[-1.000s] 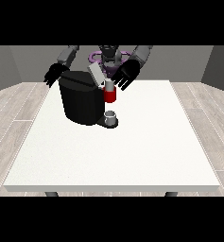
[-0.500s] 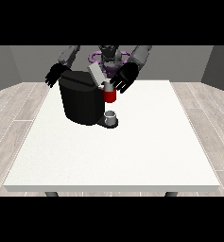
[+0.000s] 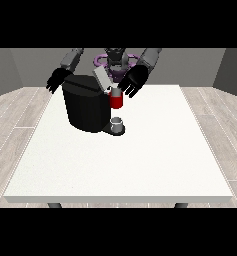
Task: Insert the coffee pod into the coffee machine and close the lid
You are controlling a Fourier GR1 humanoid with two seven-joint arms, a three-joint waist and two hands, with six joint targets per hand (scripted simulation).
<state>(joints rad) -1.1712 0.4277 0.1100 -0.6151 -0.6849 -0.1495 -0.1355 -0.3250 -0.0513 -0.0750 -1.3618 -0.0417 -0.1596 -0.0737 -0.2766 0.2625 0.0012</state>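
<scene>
Nearest the camera, the white tabletop [image 3: 120, 165] stretches bare across most of its front half. Further back, left of the middle, stands the black coffee machine [image 3: 87, 107], a squat dark body that rests on the tabletop. At its front foot, on the side toward the view's right, a small grey cup [image 3: 117, 123] sits upright on the machine's base plate. Directly above the cup is the machine's red front part [image 3: 116, 101], a short upright block. The grey pod shows just above it, sticking up out of it.

Above the red part, the grey lid [image 3: 101, 79] is raised. Its long axis runs on a slant, from the lower right near the red part up to the upper left, so the lid stands tilted open over the top of the machine.

Just right of the lid, the hand at the view's right [image 3: 132, 81] hangs over the machine's top front corner, its fingers spread and pointing down toward the camera, holding nothing that can be seen. The hand at the view's left [image 3: 57, 79] is behind the machine's far left edge, fingers likewise spread, near the body but not clearly touching it.

At the back, the robot's torso [image 3: 116, 62] rises behind the machine.
</scene>
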